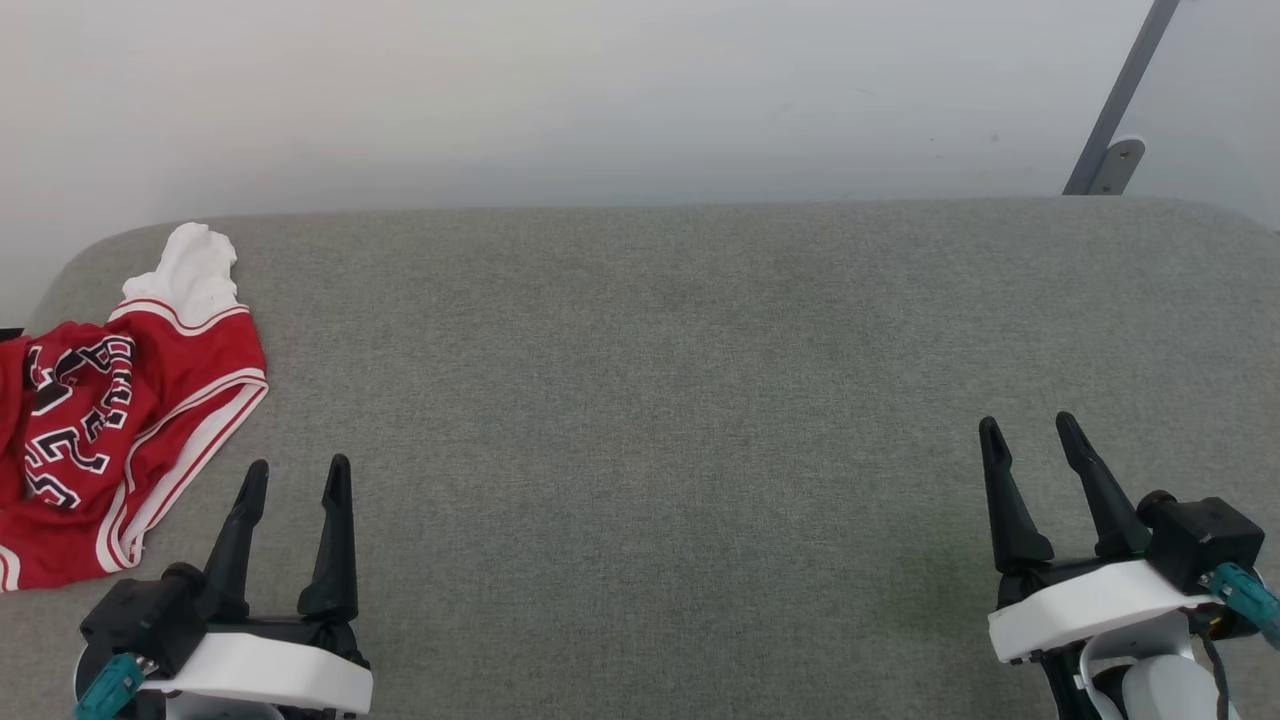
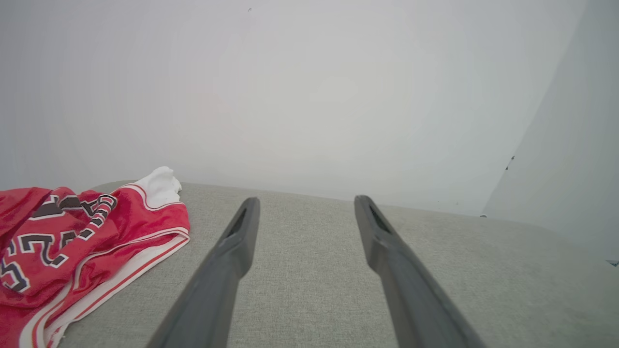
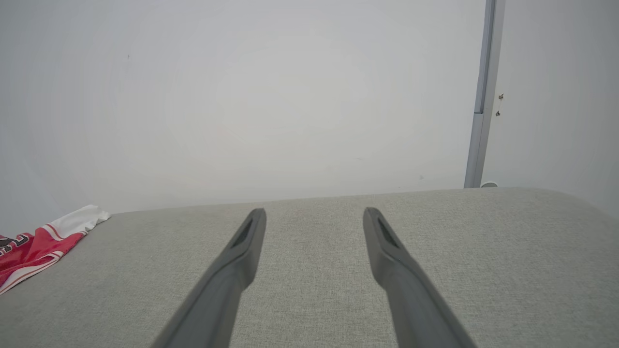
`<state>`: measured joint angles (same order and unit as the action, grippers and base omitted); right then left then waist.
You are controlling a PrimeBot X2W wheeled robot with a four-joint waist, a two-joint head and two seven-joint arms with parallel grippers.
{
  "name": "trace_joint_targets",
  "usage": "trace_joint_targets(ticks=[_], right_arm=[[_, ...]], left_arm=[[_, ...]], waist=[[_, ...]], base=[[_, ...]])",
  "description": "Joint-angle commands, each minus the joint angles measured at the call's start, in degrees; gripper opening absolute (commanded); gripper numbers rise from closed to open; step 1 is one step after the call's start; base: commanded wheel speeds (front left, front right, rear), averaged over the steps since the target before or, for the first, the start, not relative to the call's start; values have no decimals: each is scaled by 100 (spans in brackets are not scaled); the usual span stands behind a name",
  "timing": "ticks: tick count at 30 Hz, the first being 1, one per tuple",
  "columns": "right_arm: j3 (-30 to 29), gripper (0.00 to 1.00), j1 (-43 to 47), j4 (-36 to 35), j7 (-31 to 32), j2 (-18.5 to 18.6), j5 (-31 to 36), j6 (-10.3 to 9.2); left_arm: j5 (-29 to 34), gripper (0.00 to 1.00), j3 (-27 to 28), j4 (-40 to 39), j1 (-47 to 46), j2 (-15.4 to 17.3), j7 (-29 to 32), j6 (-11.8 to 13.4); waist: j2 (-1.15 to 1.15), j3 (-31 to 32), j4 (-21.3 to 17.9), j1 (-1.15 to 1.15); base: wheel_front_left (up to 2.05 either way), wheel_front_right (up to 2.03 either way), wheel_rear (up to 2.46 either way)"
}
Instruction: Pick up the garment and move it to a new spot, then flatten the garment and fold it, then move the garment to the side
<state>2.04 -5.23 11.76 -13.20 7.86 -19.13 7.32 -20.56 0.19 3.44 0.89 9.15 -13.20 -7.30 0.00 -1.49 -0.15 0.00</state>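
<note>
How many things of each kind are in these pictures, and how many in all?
Shirt: 1
Robot hands: 2, the left hand and the right hand, both open
Grey padded surface: 1
Metal bar: 1
Total: 5

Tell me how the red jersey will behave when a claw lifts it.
The jersey lies crumpled in soft folds, so it will probably hang limp rather than hold shape. Its sheen suggests thin, light, perhaps slippery cloth; a pinch on one layer may slip. Pushed over the grey woven surface, it would likely bunch.
</note>
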Motion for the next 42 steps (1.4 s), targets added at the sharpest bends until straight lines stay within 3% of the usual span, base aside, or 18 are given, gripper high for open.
trace_joint_targets(ticks=[1,16,23,42], right_arm=[[25,100,-35,-34,-58,23,89,28],[188,100,-52,-86,-208,44,633,30],[457,100,-114,-63,-209,82,524,30],[1283,100,-271,164,-162,266,193,30]], left_arm=[[102,100,-14,-45,35,42,-57,-18],[570,100,68,-130,125,97,-213,-22],[552,100,290,-9,132,-21,-208,-21],[562,100,925,285,215,-242,-208,-2]], waist=[[0,1,7,0],[0,29,177,0],[0,49,355,0],[0,326,1508,0]], base=[[0,0,0],[0,0,0],[0,0,0],[0,0,0]])
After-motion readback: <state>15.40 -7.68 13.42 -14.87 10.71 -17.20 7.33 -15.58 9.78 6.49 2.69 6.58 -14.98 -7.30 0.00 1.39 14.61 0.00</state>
